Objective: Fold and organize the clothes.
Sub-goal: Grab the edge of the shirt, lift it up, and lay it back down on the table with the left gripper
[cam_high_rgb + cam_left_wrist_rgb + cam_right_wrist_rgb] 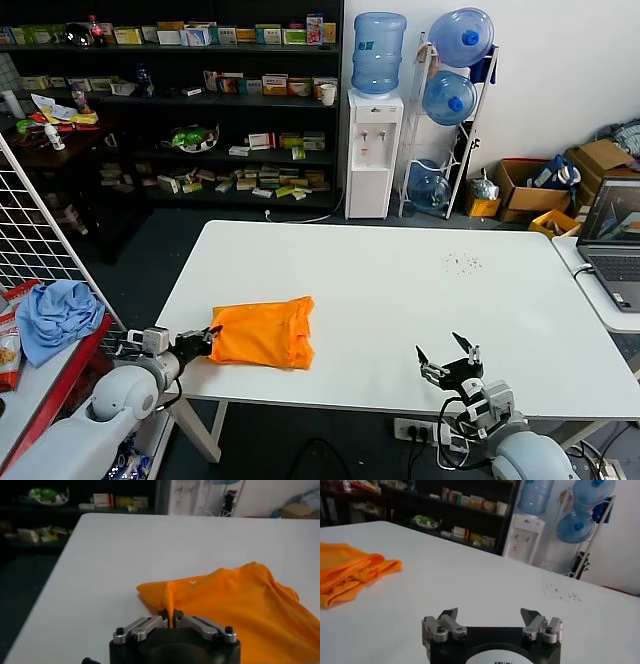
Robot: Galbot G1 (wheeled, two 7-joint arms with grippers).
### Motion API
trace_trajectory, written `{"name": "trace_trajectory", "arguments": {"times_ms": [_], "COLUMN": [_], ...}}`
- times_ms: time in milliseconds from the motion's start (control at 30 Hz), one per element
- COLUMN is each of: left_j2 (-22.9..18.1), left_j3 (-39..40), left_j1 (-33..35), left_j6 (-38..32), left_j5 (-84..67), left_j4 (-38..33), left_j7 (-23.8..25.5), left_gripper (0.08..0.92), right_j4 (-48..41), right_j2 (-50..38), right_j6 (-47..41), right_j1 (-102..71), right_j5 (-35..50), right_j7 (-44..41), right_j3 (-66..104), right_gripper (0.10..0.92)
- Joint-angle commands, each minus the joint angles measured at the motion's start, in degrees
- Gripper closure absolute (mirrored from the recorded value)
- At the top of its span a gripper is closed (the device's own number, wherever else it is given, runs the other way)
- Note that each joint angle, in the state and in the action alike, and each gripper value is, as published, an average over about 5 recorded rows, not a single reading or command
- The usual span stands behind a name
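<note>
The orange T-shirt point(265, 332) lies folded into a small rectangle on the white table point(400, 290), near its front left corner. My left gripper point(208, 338) is shut on the shirt's left edge; in the left wrist view a pinched ridge of orange fabric point(169, 600) rises between the closed gripper point(170, 615). My right gripper point(450, 360) is open and empty at the table's front right, well apart from the shirt. In the right wrist view the gripper point(491, 614) stands wide open, with the shirt point(350, 572) far off.
A light blue cloth point(55, 315) lies on a side surface at the left, by a white wire grid point(30, 230). A laptop point(612, 240) sits on a table at the right. Small dark specks point(462, 263) mark the table's far right.
</note>
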Motion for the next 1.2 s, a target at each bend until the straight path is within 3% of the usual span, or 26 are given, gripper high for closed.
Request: {"name": "trace_trajectory", "arguments": {"times_ms": [33, 333, 633, 900, 1200], "left_j2": [10.41, 16.68, 20.84, 16.84, 8.19], "left_j3": [-5.35, -4.13, -3.35, -1.29, 0.26], "left_j1": [-0.59, -4.1, -4.94, -4.15, -1.18], "left_j6": [-0.43, -6.31, -8.05, -7.03, -2.71], "left_j5": [13.97, 31.2, 31.61, 32.45, 24.9], "left_j4": [4.07, 9.25, 9.15, 4.91, -1.6], "left_j7": [-5.22, -4.54, -4.57, -5.72, -10.32], "left_gripper": [0.871, 0.871, 0.871, 0.871, 0.871], "right_j4": [0.12, 0.47, 0.89, 1.08, 1.75], "right_j2": [-0.14, -0.17, 0.29, 1.18, 1.56], "right_j6": [0.06, 0.17, 0.25, 0.45, 0.51], "right_j1": [0.82, 1.07, 0.79, -0.28, -1.95], "right_j5": [-0.09, -0.06, -0.51, -1.79, -3.18], "right_j7": [-0.08, -0.21, -0.21, -0.29, -0.24], "right_j3": [-1.3, -1.58, -1.56, -1.48, -0.84], "right_gripper": [0.203, 0.203, 0.203, 0.203, 0.203]}}
